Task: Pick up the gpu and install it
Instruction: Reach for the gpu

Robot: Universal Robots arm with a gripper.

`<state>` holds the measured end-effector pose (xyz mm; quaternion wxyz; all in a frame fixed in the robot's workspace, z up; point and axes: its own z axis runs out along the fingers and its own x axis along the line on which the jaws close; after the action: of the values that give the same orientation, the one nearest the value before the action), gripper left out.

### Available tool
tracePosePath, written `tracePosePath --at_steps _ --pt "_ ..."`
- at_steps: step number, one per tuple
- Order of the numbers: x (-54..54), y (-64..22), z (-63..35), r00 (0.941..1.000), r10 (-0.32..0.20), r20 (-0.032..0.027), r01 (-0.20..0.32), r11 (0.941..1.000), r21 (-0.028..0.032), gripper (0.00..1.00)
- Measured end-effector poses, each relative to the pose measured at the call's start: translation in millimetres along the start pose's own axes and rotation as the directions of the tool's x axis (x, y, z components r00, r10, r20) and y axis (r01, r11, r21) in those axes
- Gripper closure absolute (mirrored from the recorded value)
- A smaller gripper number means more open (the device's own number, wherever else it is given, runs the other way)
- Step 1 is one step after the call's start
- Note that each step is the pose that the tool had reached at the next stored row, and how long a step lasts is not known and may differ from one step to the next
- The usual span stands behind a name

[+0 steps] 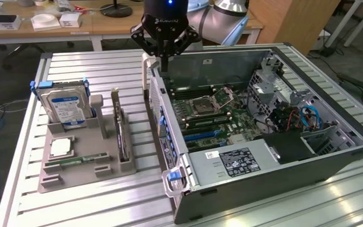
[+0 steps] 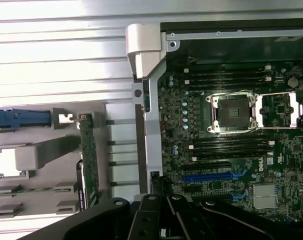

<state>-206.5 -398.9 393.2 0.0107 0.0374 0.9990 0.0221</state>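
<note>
Above the computer case's (image 1: 263, 182) left wall, the empty tool (image 1: 164, 64) is hovering clenched, the gpu (image 1: 119, 135) standing racked at its seven o'clock.

Bright, even overhead room light. Slatted metal table (image 2: 56, 30) glares near white in the wrist view. Computer case (image 1: 332, 156) interior darker; motherboard (image 2: 231, 125) dim beside that glare. Gripper (image 1: 164, 65) near-black, small blue light glowing above it. Shadows soft, short.
</note>
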Motion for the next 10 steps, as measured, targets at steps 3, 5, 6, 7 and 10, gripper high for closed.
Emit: tracePosePath --at_steps 3,5,6,7,10 --pt "4.0 -0.3 -0.1 1.0 0.0 0.0 0.0 1.0 0.0 0.9" --pt "6.7 -0.5 -0.2 1.0 0.0 0.0 0.0 1.0 0.0 0.9" --pt "8.0 -0.6 -0.2 1.0 0.0 0.0001 0.0 1.0 -0.0001 0.9" --pt "9.4 -0.7 -0.2 1.0 0.0 0.0 0.0 1.0 0.0 0.9" --pt "13.4 -1.0 -0.3 1.0 0.0 0.0 0.0 1.0 0.0 0.9"
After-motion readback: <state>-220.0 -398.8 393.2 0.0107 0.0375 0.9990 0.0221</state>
